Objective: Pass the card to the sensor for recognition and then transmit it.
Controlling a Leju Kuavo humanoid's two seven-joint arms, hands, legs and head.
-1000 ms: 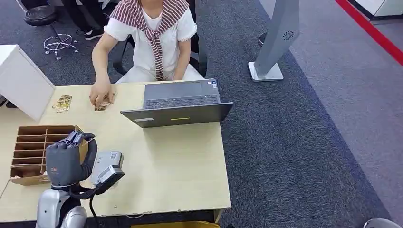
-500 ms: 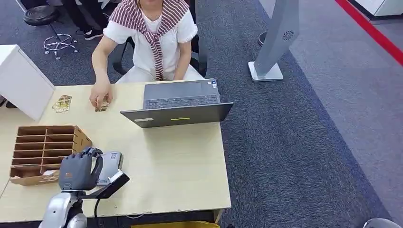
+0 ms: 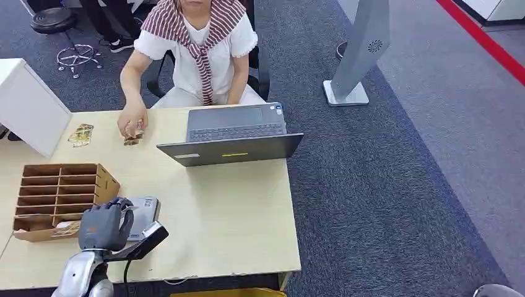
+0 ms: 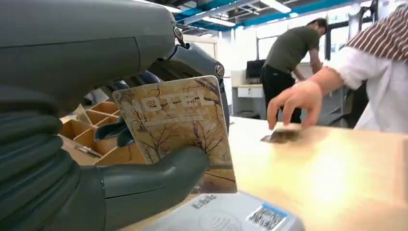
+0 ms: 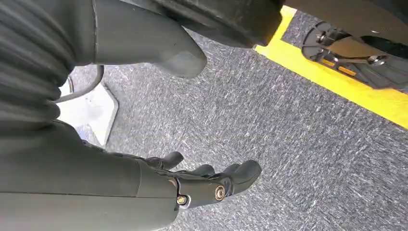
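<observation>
Head view: high, facing forward and down over the table (image 3: 229,210) — near edge at the picture's bottom, far edge by the seated person (image 3: 195,49), carpet beyond the right edge.

Left wrist view: very close behind the left hand (image 4: 96,159), low above the tabletop, looking across it toward the far edge. Shares with the head view the card (image 4: 180,127), the reader (image 3: 143,213) at the near left corner, the divided box (image 3: 59,195) and the person's hand (image 3: 131,122).

Right wrist view: close behind the right hand (image 5: 202,185), facing down at grey carpet (image 5: 288,134) — no table shared.
</observation>
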